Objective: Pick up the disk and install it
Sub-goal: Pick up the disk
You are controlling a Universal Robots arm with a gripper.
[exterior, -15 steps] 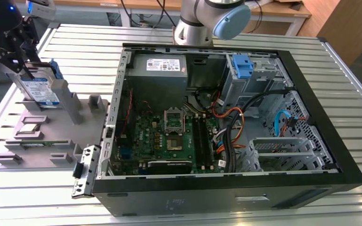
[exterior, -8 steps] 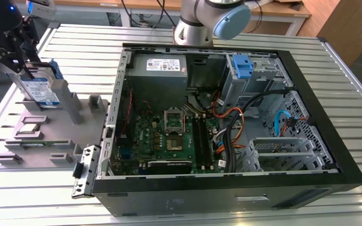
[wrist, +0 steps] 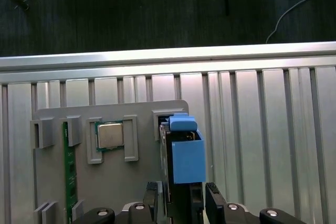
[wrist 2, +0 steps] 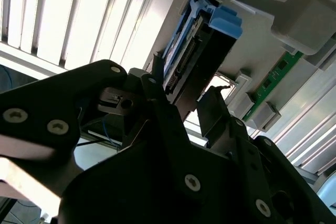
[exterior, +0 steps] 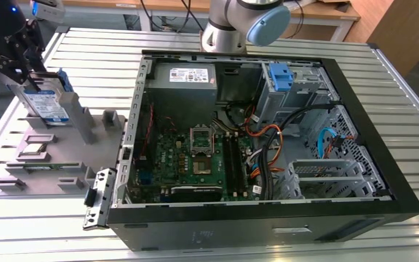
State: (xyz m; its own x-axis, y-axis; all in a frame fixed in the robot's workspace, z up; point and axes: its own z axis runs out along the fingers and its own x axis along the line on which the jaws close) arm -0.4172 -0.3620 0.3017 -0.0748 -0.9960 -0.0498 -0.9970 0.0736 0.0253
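disk (exterior: 47,105): flat silver-grey slab with blue plastic rails, standing on edge in the grey moulded tray (exterior: 64,148) at the exterior view's left, outside the open case (exterior: 268,218). tray posts hide its lower edge. the gripper (wrist: 182,188) straddles its top from above. you cannot tell whether it is clamped.

The ribbed silver aluminium tabletop (exterior: 406,109) carries an open black desktop computer case (exterior: 231,232) and, at the exterior view's left, a flat grey parts-holder plate (exterior: 64,164).

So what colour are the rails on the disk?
Blue; the side rails on the disk show best in the first wrist view.
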